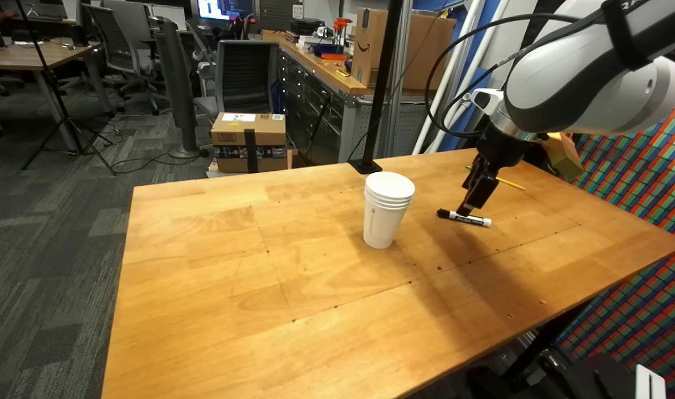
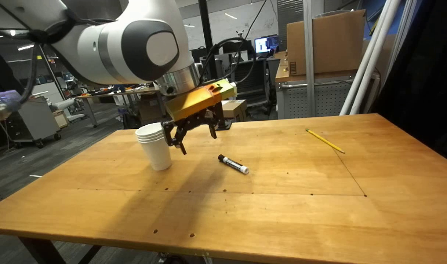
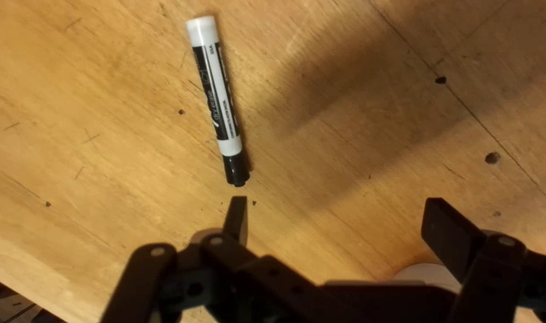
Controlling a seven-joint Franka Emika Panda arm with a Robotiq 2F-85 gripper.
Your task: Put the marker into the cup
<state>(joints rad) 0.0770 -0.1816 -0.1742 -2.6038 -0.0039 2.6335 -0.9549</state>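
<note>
The Robotiq gripper (image 3: 337, 200) hangs above the wooden tabletop (image 2: 282, 227), its jaws parted wide — in the wrist view one fingertip appears just short of the black cap of the dry-erase marker (image 3: 217, 89). The marker lies flat on the tabletop, its white end pointing away from the gripper. A stack of nested white paper cups (image 2: 155, 151) stands upright, apart from the marker in both exterior views — in an exterior view a yellow pencil (image 2: 325, 140) lies to the marker's right
</note>
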